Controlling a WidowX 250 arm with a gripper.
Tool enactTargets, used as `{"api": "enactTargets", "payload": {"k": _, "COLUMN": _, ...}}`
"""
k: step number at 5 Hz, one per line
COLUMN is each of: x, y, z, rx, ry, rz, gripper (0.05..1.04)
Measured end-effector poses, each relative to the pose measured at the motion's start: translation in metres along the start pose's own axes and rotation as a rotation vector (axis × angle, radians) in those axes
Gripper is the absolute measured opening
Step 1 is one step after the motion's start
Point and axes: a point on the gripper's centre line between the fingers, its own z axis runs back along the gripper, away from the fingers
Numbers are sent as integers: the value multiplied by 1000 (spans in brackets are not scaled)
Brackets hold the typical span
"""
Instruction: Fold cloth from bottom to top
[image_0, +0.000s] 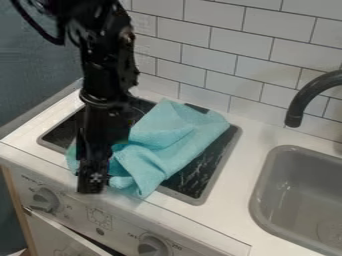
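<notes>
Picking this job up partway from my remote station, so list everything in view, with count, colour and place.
Cloth: one, turquoise, rumpled across the stove top
Stove top: one, black with grey rim, set in the counter
Counter: one, white
Sink: one, grey, right
Faucet: one, dark, above the sink
Knobs: two, grey, front panel
Front panel: one, white, below the counter
Wall: one, white tiles, behind
Arm: one, black, upper left
Hand: one, black, by the cloth's near left part
</notes>
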Motion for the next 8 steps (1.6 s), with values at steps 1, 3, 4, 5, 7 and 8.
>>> {"api": "enactTargets", "payload": {"k": 1, "x": 5, "y": 7, "z": -1, "rx": 2, "ry": -6, "rz": -71, "gripper": 999}}
{"api": "enactTargets", "payload": {"k": 3, "x": 15, "y": 10, "z": -9, "rx": -36, "ry": -20, "rz": -109, "gripper": 999}}
{"api": "enactTargets", "payload": {"k": 4, "x": 19, "y": 9, "z": -18, "rx": -60, "ry": -18, "rz": -137, "gripper": 999}}
{"api": "enactTargets", "payload": {"k": 5, "x": 19, "y": 9, "z": -22, "rx": -67, "ry": -7, "rz": -138, "gripper": 942}}
{"api": "enactTargets", "payload": {"k": 7, "x": 21, "y": 10, "z": -25, "rx": -65, "ry": -14, "rz": -130, "gripper": 359}}
{"api": "enactTargets", "payload": {"k": 8, "x": 21, "y": 10, "z": -25, "rx": -62, "ry": -11, "rz": -133, "gripper": 196}}
